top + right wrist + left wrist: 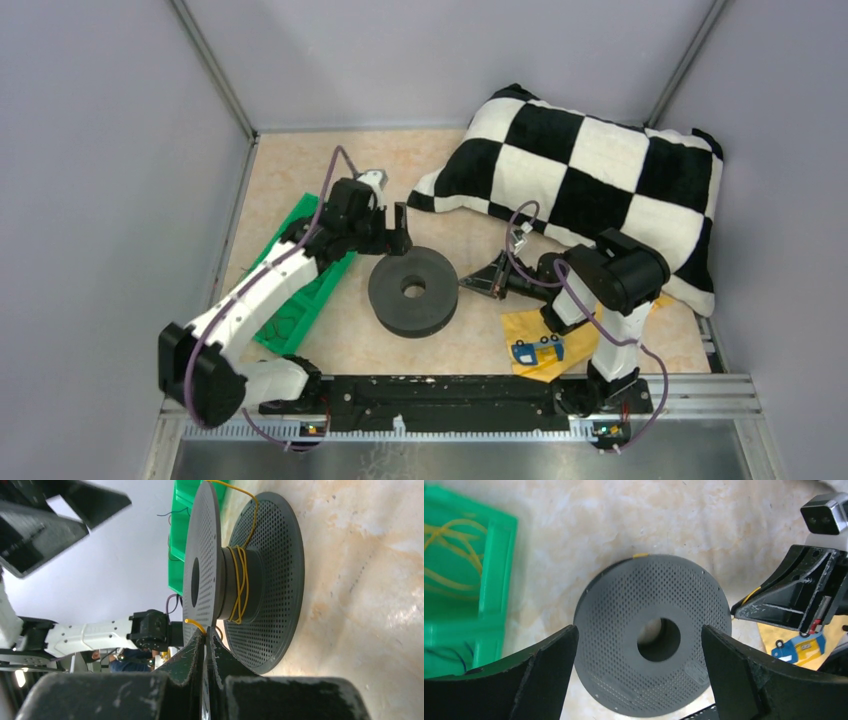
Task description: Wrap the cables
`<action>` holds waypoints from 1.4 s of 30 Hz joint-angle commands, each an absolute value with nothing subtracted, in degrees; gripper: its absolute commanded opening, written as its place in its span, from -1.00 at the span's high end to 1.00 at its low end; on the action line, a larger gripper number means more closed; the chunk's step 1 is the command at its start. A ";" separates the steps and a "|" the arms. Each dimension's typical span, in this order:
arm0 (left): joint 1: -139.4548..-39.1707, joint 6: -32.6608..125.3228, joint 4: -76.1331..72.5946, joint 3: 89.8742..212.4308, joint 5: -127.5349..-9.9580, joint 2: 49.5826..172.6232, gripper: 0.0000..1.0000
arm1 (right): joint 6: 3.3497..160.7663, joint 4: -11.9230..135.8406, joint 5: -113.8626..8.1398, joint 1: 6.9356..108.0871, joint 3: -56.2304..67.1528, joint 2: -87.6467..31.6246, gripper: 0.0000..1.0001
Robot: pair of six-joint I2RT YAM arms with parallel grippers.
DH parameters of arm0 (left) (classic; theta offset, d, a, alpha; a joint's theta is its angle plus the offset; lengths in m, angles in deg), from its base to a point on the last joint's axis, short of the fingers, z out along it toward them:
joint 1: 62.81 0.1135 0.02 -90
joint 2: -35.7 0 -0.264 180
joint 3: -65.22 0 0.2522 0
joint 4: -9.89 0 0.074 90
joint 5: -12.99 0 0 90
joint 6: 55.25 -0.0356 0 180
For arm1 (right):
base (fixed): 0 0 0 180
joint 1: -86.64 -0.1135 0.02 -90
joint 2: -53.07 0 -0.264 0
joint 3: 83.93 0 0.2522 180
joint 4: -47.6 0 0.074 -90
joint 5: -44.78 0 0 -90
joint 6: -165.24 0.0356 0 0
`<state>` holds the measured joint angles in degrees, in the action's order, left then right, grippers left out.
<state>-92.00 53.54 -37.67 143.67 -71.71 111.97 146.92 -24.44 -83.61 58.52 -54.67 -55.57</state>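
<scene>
**Wire Part-Wound on Spool; Right Gripper Clenched on a Strand**

The black spool (413, 290) is lying flat on the table (420, 160), between the two arms. The yellow wire (240, 585) is sitting in several loose turns around the spool's hub, between the two perforated flanges. One strand is running out over a flange rim. More of the same wire is lying in loose loops inside the green tray (499, 580), which is resting just beside the spool on the left.

The right gripper (205, 636) is pressing its fingers fully together at the spool's edge and is pinching a short length of the wire between the tips. The left gripper (638, 630) is hanging above the spool with its jaws standing wide apart, grasping nothing.

A checkered pillow (590, 180) is lying at the far right of the table. A yellow sheet (520, 325) with a blue truck on it is lying under the right arm.
</scene>
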 commanded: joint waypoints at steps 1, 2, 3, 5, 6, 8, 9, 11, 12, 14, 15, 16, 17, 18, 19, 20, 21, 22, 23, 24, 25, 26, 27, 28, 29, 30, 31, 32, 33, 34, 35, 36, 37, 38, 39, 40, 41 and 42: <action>-94.94 68.65 -36.57 135.50 -83.04 100.52 -0.94 | 145.06 -29.42 -84.59 58.08 -52.22 -56.40 1.00; -95.82 70.28 -37.10 134.05 -84.92 99.30 -0.93 | 144.99 -29.15 -84.55 58.13 -52.05 -56.44 1.00; -96.55 71.16 -38.16 133.00 -87.21 98.46 -0.93 | 144.79 -28.71 -84.56 58.08 -51.87 -56.47 1.00; -97.34 71.72 -38.51 130.96 -89.29 97.43 -0.93 | 144.18 -27.33 -84.48 58.09 -51.72 -56.46 1.00; -97.43 71.45 -37.52 129.91 -88.98 97.27 -0.93 | 143.72 -26.46 -84.36 58.05 -51.64 -56.46 1.00; -97.57 71.32 -36.67 128.70 -88.72 97.88 -0.94 | 143.01 -24.96 -83.94 58.08 -51.67 -56.44 1.00; -97.57 71.15 -35.97 128.18 -88.32 98.47 -0.94 | 142.81 -24.34 -83.71 58.07 -51.75 -56.44 1.00; -97.70 70.31 -33.78 127.35 -86.90 100.09 -0.94 | 142.26 -23.90 -83.26 58.07 -52.15 -56.37 1.00; -97.75 69.77 -32.52 127.00 -86.10 101.32 -0.94 | 142.14 -24.11 -83.20 58.10 -52.37 -56.36 1.00; -97.92 67.71 -28.14 125.68 -83.91 103.12 -0.93 | 142.01 -24.29 -82.83 58.13 -52.79 -56.17 1.00; -97.96 67.41 -27.00 125.39 -83.72 104.06 -0.93 | 141.89 -24.06 -82.69 58.10 -52.96 -56.07 1.00; -97.95 67.21 -26.04 125.24 -83.39 104.91 -0.93 | 141.80 -23.80 -82.60 58.10 -53.15 -56.01 1.00; -97.96 66.82 -25.15 125.24 -82.71 105.66 -0.93 | 141.64 -23.60 -82.39 58.12 -53.32 -55.94 1.00; -97.97 66.71 -24.40 125.33 -82.07 106.33 -0.93 | 141.35 -23.17 -82.21 58.12 -53.53 -55.86 1.00; -97.97 66.48 -23.46 125.40 -81.22 106.93 -0.93 | 141.17 -22.58 -82.08 58.09 -53.56 -55.88 1.00; -97.97 66.11 -22.47 125.41 -80.28 107.50 -0.93 | 140.97 -22.08 -81.94 58.15 -53.56 -55.85 1.00; -97.97 65.73 -21.49 125.52 -79.41 108.26 -0.93 | 140.74 -21.15 -81.73 58.16 -53.56 -55.90 1.00; -97.97 65.17 -20.43 125.59 -78.48 109.09 -0.93 | 140.42 -20.17 -81.62 58.30 -53.54 -55.76 1.00; -98.01 64.72 -19.75 125.91 -77.72 110.20 -0.93 | 139.95 -19.10 -81.42 58.40 -53.53 -55.71 1.00; -98.05 64.52 -19.21 126.38 -77.38 111.36 -0.93 | 139.41 -18.07 -81.35 58.70 -53.51 -55.61 1.00; -98.01 64.07 -18.52 126.89 -77.33 112.58 -0.93 | 138.89 -17.02 -81.34 58.95 -53.52 -55.65 1.00; -98.03 63.56 -18.13 127.46 -75.59 113.81 -0.93 | 138.31 -16.24 -81.30 59.29 -53.55 -55.56 1.00; -98.05 63.19 -17.63 128.08 -74.61 114.91 -0.93 | 137.89 -15.38 -81.48 59.63 -53.46 -55.49 1.00; -98.06 62.82 -16.99 128.50 -74.08 115.93 -0.93 | 137.41 -14.64 -81.53 59.86 -53.46 -55.37 1.00; -98.06 62.53 -16.50 129.01 -73.50 116.73 -0.93 | 137.10 -14.38 -81.56 59.98 -53.54 -55.20 1.00; -98.01 62.20 -16.00 129.46 -73.13 117.73 -0.93 | 136.78 -14.10 -81.67 60.05 -53.38 -55.02 1.00; -98.03 61.99 -15.56 130.10 -72.61 118.89 -0.93 | 136.56 -13.75 -81.86 59.94 -53.11 -54.81 1.00; -98.05 61.66 -15.27 130.59 -72.07 119.78 -0.93 | 136.49 -13.60 -82.07 59.92 -52.92 -54.69 1.00; -98.12 61.45 -15.04 131.05 -71.52 120.63 -0.93 | 136.30 -13.41 -82.17 59.96 -52.82 -54.61 1.00; -98.12 61.35 -14.60 131.33 -71.08 121.37 -0.93 | 136.13 -13.10 -82.28 59.93 -52.66 -54.49 1.00; -98.15 61.22 -14.10 131.44 -70.64 121.95 -0.93 | 135.99 -12.90 -82.38 59.92 -52.49 -54.53 1.00; -98.19 61.16 -13.53 131.53 -69.88 122.45 -0.93 | 135.86 -12.68 -82.32 59.97 -52.38 -54.58 1.00; -98.30 61.06 -12.80 131.53 -69.01 122.85 -0.93 | 135.76 -12.65 -82.29 59.99 -52.16 -54.71 1.00; -98.57 60.89 -12.38 131.69 -68.37 123.34 -0.93 | 135.80 -12.72 -82.43 59.95 -51.94 -54.91 1.00; -98.80 60.69 -12.15 132.04 -68.08 123.85 -0.93 | 135.80 -12.68 -82.48 59.93 -51.72 -55.09 1.00; -99.07 60.56 -11.86 132.33 -67.58 124.24 -0.93 | 135.84 -12.57 -82.41 59.98 -51.47 -55.17 1.00; -99.32 60.44 -11.40 132.60 -66.76 124.61 -0.93 | 135.86 -12.55 -82.35 59.98 -51.22 -55.20 1.00; -99.56 60.35 -10.80 132.94 -65.77 124.96 -0.93 | 135.96 -12.43 -82.21 59.94 -50.93 -55.20 1.00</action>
<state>-98.06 61.01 -11.42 132.46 -71.66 121.71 137.74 -11.04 -82.15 59.44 -53.09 -56.05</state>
